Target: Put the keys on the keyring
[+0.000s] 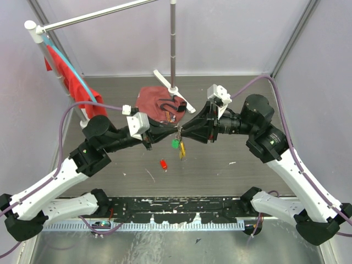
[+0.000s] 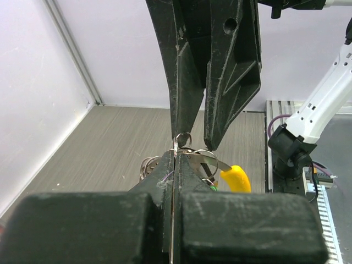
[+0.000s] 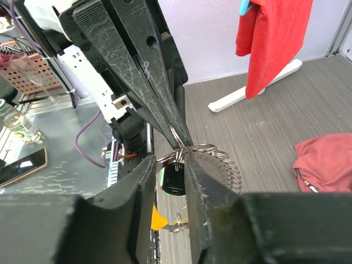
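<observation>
My two grippers meet tip to tip above the table's middle. My left gripper point(image 1: 172, 136) point(image 2: 175, 151) is shut on a thin silvery ring wire. The coiled silvery keyring point(image 3: 220, 163) point(image 2: 147, 165) sits at that meeting point. My right gripper point(image 1: 182, 133) point(image 3: 177, 157) has its jaws a small gap apart, with the ring wire spanning between them. A black fob point(image 3: 175, 180), a green key point(image 1: 175, 144) and a yellow key point(image 1: 182, 150) point(image 2: 235, 179) point(image 3: 158, 217) hang below. A red key point(image 1: 163, 164) lies alone on the table.
A red cloth heap point(image 1: 157, 102) point(image 3: 324, 162) lies behind the grippers. The white-footed metal pole stand point(image 1: 173, 49) rises behind it. A rack with a red garment point(image 1: 69, 77) point(image 3: 272, 38) stands at the far left.
</observation>
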Available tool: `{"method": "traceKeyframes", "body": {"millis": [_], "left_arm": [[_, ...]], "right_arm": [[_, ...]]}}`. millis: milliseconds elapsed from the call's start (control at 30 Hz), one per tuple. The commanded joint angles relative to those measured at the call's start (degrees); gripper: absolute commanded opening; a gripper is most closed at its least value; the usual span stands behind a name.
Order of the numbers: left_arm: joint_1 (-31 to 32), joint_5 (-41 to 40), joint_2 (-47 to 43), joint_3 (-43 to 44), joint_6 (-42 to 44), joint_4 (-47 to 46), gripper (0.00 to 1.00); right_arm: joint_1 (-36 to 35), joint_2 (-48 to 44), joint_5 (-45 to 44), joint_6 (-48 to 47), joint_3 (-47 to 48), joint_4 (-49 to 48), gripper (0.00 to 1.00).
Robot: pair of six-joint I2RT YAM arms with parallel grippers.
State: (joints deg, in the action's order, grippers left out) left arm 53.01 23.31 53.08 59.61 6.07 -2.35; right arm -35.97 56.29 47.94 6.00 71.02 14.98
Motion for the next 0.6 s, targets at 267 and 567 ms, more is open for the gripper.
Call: {"method": "traceKeyframes", "body": {"millis": [267, 567], "left_arm": [[0.06, 2.41, -1.17, -1.03, 0.13, -4.20, 0.00], [0.06, 5.00, -2.28, -2.31, 1.30, -5.81, 0.00]], "right_arm": [[-0.42, -0.33, -3.33, -0.01, 1.00, -1.98, 0.08], [-0.39, 0.59, -3.68, -3.81, 5.29, 5.25, 0.01]]}}
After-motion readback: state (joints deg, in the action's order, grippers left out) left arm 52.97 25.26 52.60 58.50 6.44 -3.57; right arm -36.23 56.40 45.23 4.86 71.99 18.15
